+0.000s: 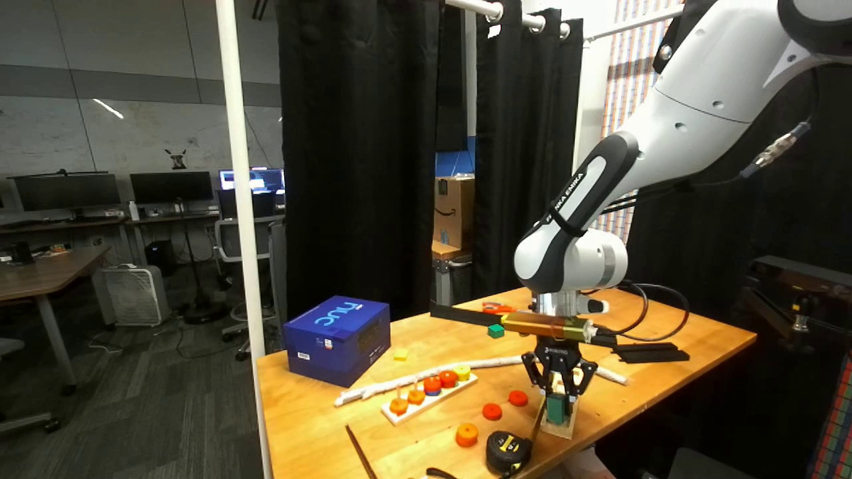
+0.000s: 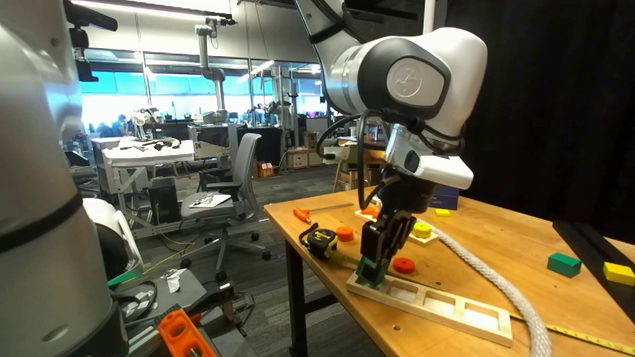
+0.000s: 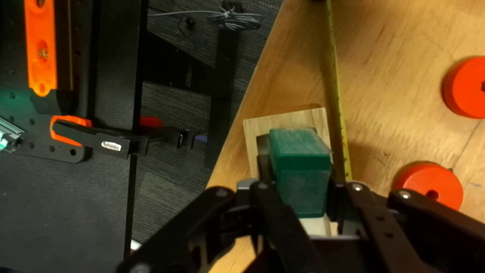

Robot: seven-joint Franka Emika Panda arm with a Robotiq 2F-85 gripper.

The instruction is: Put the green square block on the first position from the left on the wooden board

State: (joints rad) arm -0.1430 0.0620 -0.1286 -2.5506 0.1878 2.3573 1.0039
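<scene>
Pincer (image 3: 299, 178) clamped on the green block (image 3: 301, 172), jaws against two opposite sides. Block at an end compartment of the wooden board (image 2: 436, 317); whether it touches the bottom, cannot tell. Three other compartments show alongside. Near the board: two red discs (image 3: 464, 91), tape measure (image 1: 508, 450). Further out on the table (image 1: 299, 412): white rope (image 2: 496, 278), another green block (image 2: 564, 265), blue box (image 1: 333, 342).

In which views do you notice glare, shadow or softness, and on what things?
In an exterior view, the windows are washed out; in an exterior view, the black curtains show little detail; in the wrist view, shadow lies left of the tape-measure blade, near parts of the hand look soft, and the green block shows pale sheen or scuffing, unclear which.
</scene>
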